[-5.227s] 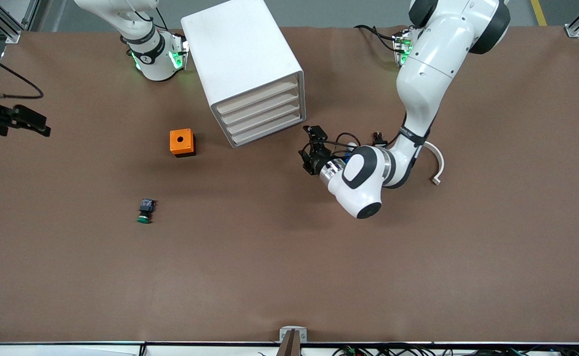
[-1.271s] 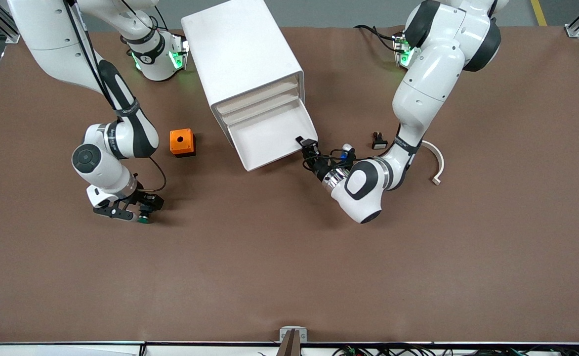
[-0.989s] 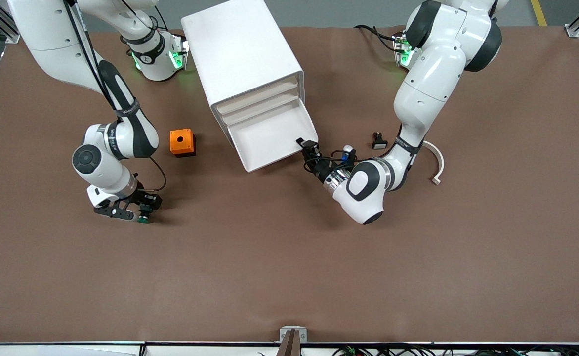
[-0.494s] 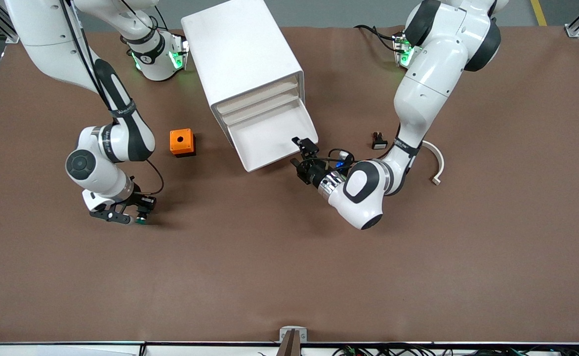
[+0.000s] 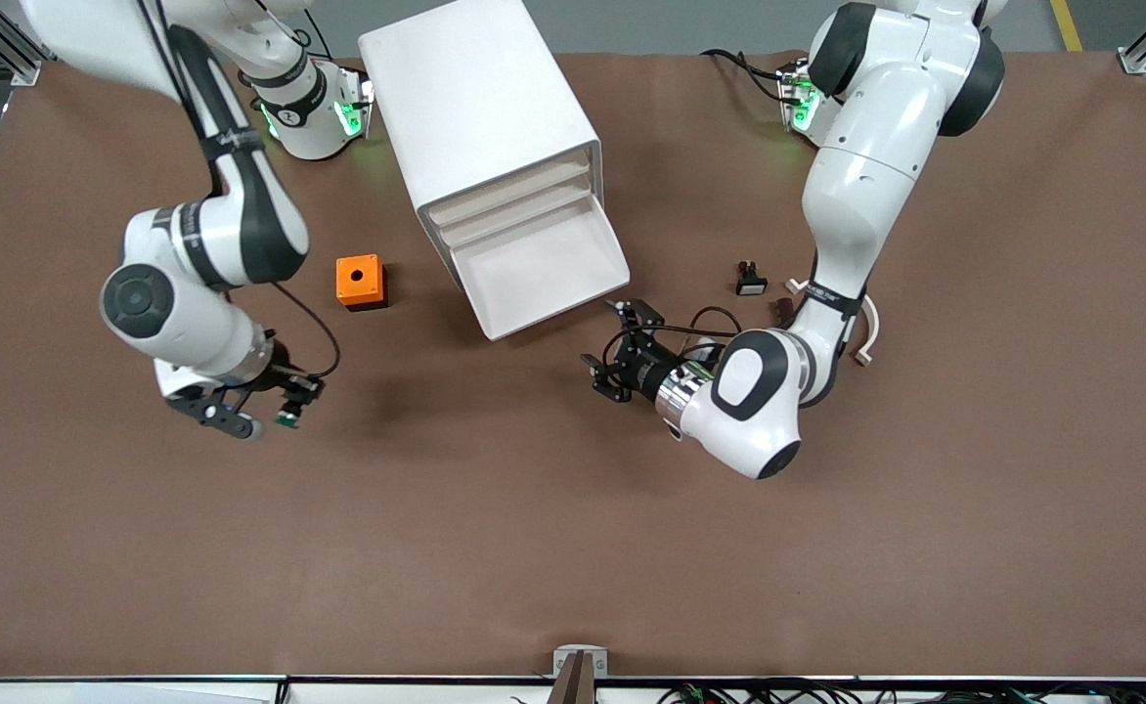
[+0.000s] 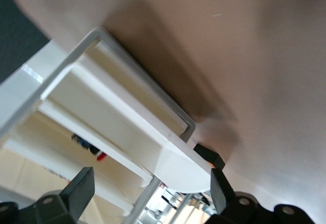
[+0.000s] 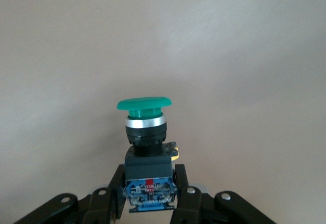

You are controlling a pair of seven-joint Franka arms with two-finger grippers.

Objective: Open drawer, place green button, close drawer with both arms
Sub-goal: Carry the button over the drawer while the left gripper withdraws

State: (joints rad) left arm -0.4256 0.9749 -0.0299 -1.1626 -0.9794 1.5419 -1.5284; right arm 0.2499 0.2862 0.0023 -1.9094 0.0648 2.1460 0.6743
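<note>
The white cabinet (image 5: 480,117) stands at the back middle of the table. One of its lower drawers (image 5: 544,269) is pulled out and shows nothing in it. My right gripper (image 5: 258,418) is shut on the button (image 5: 286,418), held a little above the table on the side of the orange box nearer the front camera. In the right wrist view the fingers (image 7: 184,180) clamp the black-and-blue body, green cap (image 7: 144,104) outward. My left gripper (image 5: 614,344) is open and empty, just off the drawer's front corner. The left wrist view shows the drawer (image 6: 127,127) between its fingers (image 6: 76,188).
An orange box with a hole (image 5: 361,282) sits beside the cabinet toward the right arm's end. A black button with a white face (image 5: 750,282) and a white curved piece (image 5: 867,332) lie by the left arm's forearm.
The drawer was pulled open earlier. My right gripper has lifted the button off the table. My left gripper has let go of the drawer front and backed away toward the front camera.
</note>
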